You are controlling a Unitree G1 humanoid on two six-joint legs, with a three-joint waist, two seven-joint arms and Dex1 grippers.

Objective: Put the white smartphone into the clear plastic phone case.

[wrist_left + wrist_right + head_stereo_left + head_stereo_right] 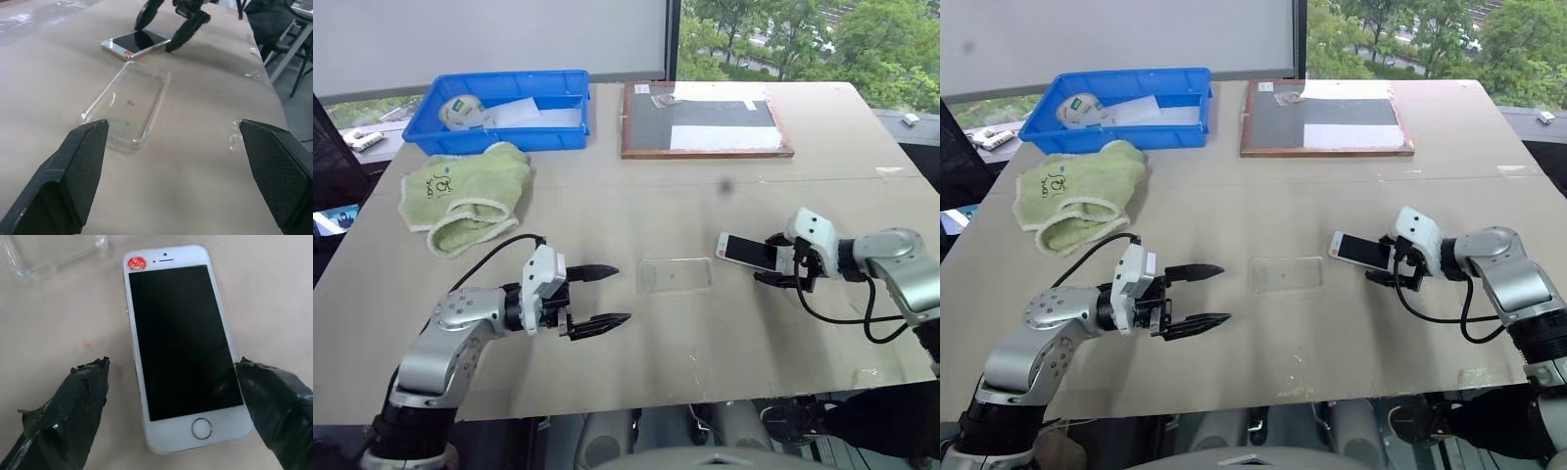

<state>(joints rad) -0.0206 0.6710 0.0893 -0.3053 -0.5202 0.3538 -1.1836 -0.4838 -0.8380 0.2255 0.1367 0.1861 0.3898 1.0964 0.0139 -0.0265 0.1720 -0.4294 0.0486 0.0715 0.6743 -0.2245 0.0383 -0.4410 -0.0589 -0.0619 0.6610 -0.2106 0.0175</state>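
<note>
The table (607,211) is a flat beige board whose near edge runs along the bottom of the head views; the centre of the board is bare, leaving open room around the case and phone. The clear plastic phone case (675,275) lies flat at centre frame, a thin transparent shell with rounded corners and raised rims. The white smartphone (746,251) lies just right of the case, apart from it, screen up, with a black glass face, white bezels, a round home button and a red dot near its top. The right gripper (781,264) reaches in from the right at a downward slant, its black fingers spread wide on either side of the phone's home-button end, gripping nothing. The left gripper (604,296) sits at lower left, pointing level toward the case, fingers wide apart and empty. A folded green towel (465,196), a blue bin (499,113) and a framed dark board (705,119) line the far side.
</note>
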